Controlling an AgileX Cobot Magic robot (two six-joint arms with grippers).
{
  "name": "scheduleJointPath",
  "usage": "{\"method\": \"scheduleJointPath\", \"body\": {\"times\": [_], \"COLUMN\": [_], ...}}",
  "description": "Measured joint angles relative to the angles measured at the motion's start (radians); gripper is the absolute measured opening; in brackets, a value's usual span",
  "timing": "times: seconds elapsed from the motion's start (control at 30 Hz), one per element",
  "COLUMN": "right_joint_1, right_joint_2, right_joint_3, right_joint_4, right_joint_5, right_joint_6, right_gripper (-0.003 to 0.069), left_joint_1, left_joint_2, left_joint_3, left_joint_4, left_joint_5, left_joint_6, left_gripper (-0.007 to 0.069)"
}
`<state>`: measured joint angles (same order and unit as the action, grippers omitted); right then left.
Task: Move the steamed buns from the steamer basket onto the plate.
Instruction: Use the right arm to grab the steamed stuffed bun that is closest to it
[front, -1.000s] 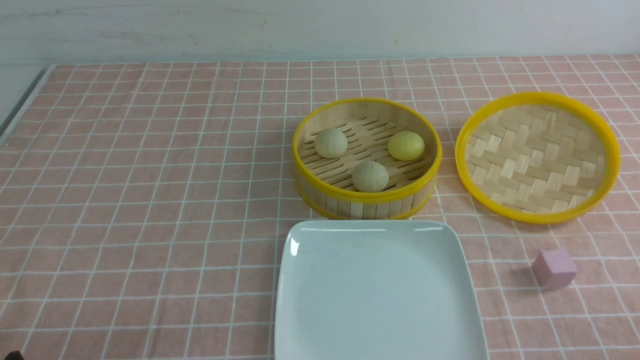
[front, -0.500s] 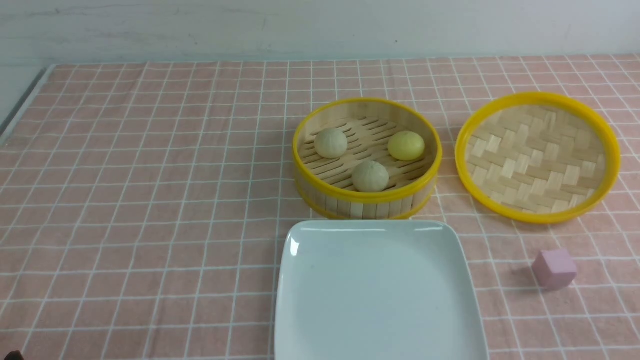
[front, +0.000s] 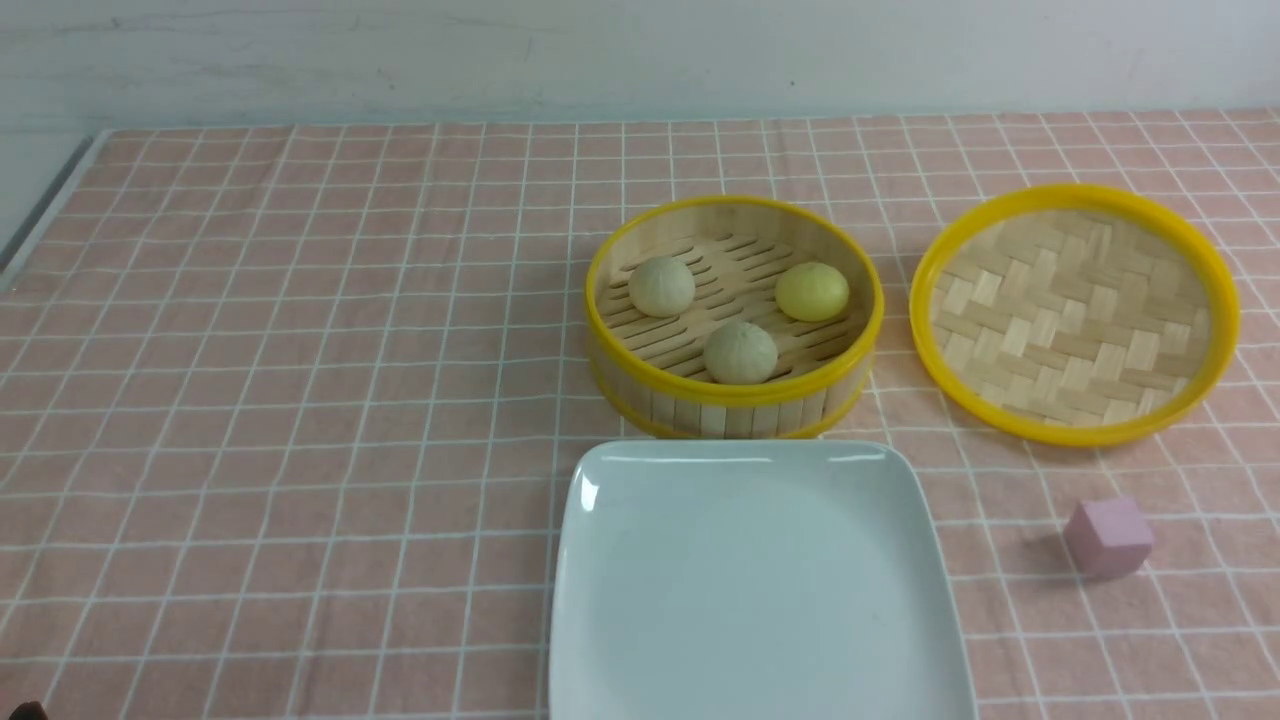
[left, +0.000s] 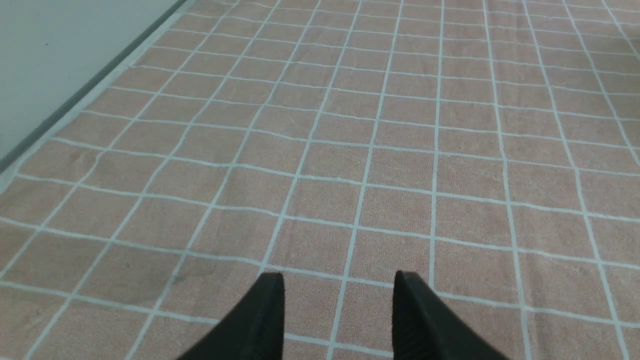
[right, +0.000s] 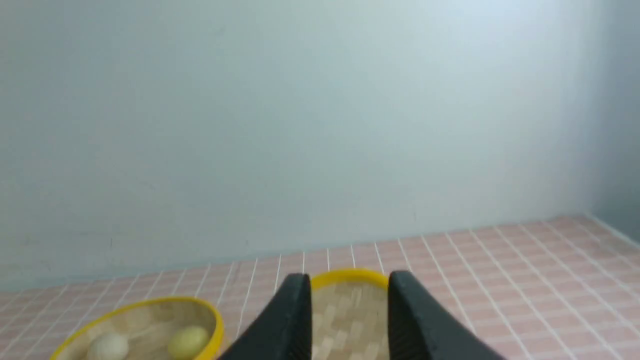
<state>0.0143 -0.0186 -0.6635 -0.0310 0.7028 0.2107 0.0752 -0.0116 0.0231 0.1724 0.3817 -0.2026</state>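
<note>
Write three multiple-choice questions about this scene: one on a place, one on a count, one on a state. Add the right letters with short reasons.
1. Where does the plate lie relative to the steamer basket?
A. Nearer the robot
B. Farther from the robot
C. Far to its left

2. How many steamed buns lie in the steamer basket?
A. Two
B. Three
C. Four

3. In which state is the left gripper?
A. Open, holding nothing
B. Shut on a bun
C. Shut on the plate's rim

Answers:
1 A: in the front view the plate lies on the steamer basket's near side.
2 B: two pale and one yellow are inside.
3 A: its jaws stand apart with only tablecloth between.
</note>
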Motion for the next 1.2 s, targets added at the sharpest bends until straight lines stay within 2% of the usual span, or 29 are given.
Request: {"method": "scheduleJointPath", "body": {"times": [0.1, 0.2, 0.43, 0.97, 1.2], "right_joint_1": [0.0, 0.0, 0.0, 0.0, 0.0], "right_joint_2": [-0.002, -0.002, -0.002, -0.002, -0.002], "right_joint_3": [-0.02, -0.022, -0.022, -0.023, -0.023], "right_joint_4": [0.042, 0.119, 0.214, 0.224, 0.224], "right_joint_5": [0.112, 0.149, 0.103, 0.092, 0.143], "right_joint_6": [0.003, 0.003, 0.003, 0.003, 0.002], "right_gripper": [0.024, 0.024, 0.024, 0.024, 0.024], "left_joint_1": [0.0, 0.0, 0.0, 0.0, 0.0], "left_joint_2": [0.0, 0.0, 0.0, 0.0, 0.0], "left_joint_3": [0.0, 0.0, 0.0, 0.0, 0.002], "left_joint_4": [0.0, 0.0, 0.0, 0.0, -0.01], "left_joint_5": [0.0, 0.0, 0.0, 0.0, -0.019], "left_joint_6": [0.0, 0.0, 0.0, 0.0, -0.001], "left_gripper": [0.0326, 0.0326, 0.0326, 0.0326, 0.0326]}}
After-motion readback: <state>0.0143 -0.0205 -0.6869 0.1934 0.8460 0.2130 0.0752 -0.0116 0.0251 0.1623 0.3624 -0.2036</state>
